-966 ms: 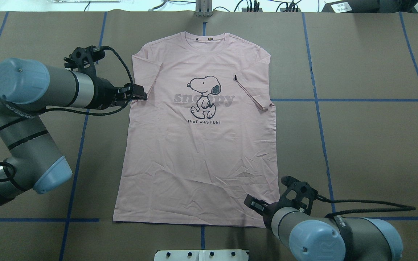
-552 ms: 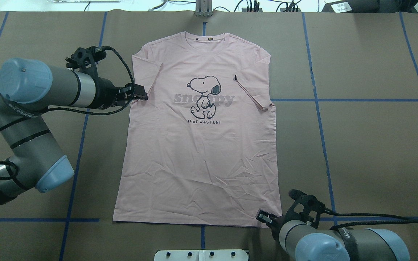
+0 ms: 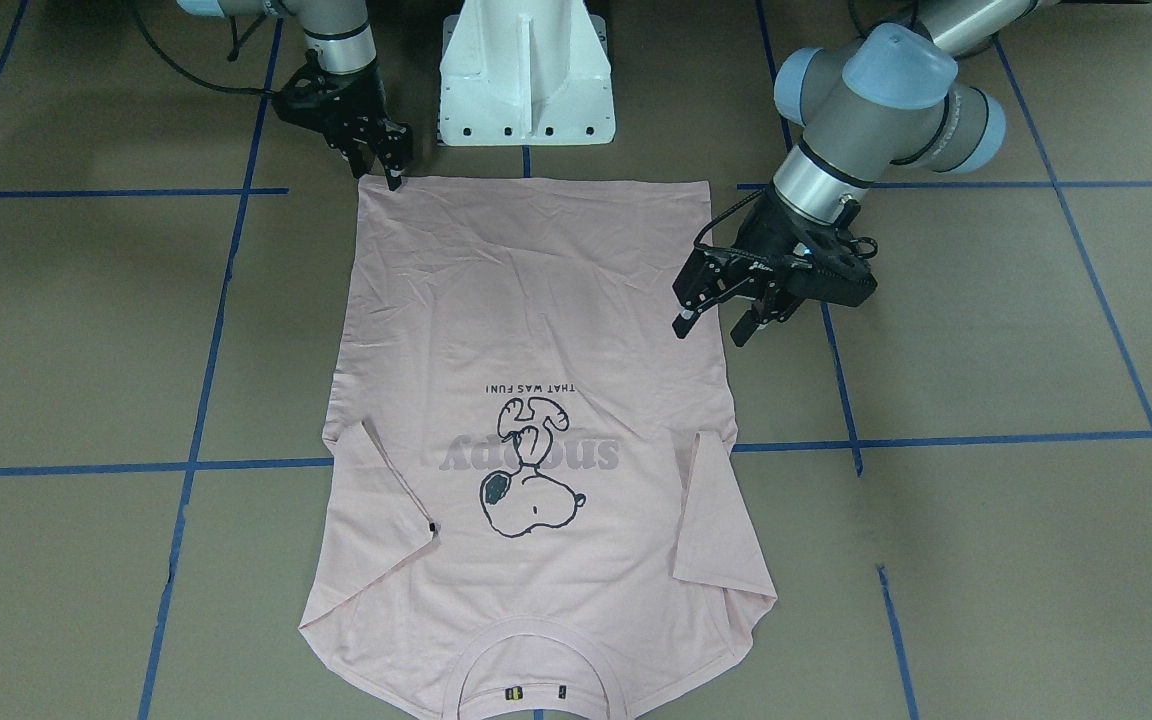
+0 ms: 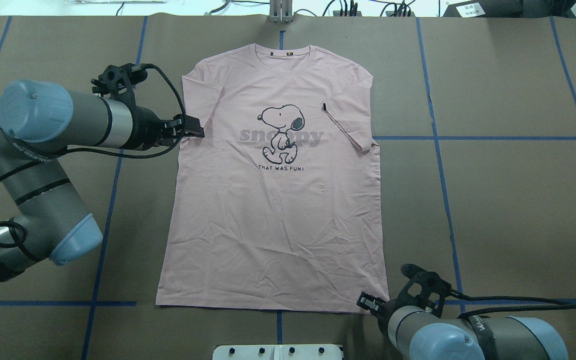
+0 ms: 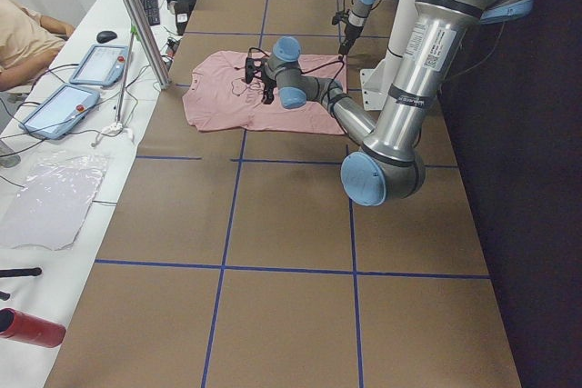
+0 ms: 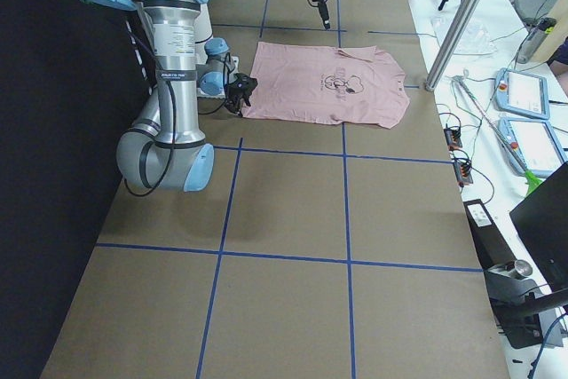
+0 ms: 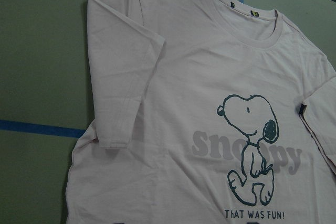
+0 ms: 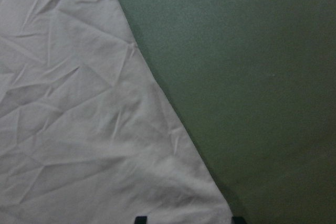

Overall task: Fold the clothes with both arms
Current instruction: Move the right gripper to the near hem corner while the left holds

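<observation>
The pale pink T-shirt lies flat, print up, on the brown table with its collar at the far side. Both short sleeves are folded inward onto the front. My left gripper is open beside the shirt's left edge, just below the folded left sleeve; in the front-facing view its fingers stand apart. My right gripper is open at the near right hem corner. In the right wrist view that corner lies between its two fingertips, low over the cloth.
The white pedestal base stands right behind the near hem. Blue tape lines grid the brown table. A metal pole, tablets and a seated person are at the table's far side.
My right gripper has drawn back from over the shirt's lower right area to its near right hem corner. The left arm shifted only slightly; the shirt has not moved.
</observation>
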You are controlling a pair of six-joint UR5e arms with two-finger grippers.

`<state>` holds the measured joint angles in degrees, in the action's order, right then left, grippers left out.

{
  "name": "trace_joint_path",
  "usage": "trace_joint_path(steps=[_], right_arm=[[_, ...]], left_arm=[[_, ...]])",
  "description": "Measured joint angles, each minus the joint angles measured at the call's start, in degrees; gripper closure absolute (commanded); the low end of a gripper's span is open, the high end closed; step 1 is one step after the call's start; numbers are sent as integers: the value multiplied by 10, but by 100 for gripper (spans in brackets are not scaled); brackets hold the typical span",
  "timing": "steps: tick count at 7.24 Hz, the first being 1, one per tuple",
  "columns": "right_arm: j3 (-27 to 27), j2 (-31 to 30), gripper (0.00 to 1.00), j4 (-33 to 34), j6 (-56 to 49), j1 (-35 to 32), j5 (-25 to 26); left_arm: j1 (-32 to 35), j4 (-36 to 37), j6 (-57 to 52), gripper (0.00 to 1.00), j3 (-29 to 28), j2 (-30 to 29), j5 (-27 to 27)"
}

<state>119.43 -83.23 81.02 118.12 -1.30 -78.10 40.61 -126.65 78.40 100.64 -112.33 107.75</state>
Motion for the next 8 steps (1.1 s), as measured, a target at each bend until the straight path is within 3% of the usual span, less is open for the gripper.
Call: trace_joint_path(steps=[4,8], right_arm=[[1,-3,39,2,0,0,1],[3,-8,41,5,0,0,0]], left_arm=[[0,0,1,17,-1,0,-4],[-1,-1,1,17,-7,-1,-16]])
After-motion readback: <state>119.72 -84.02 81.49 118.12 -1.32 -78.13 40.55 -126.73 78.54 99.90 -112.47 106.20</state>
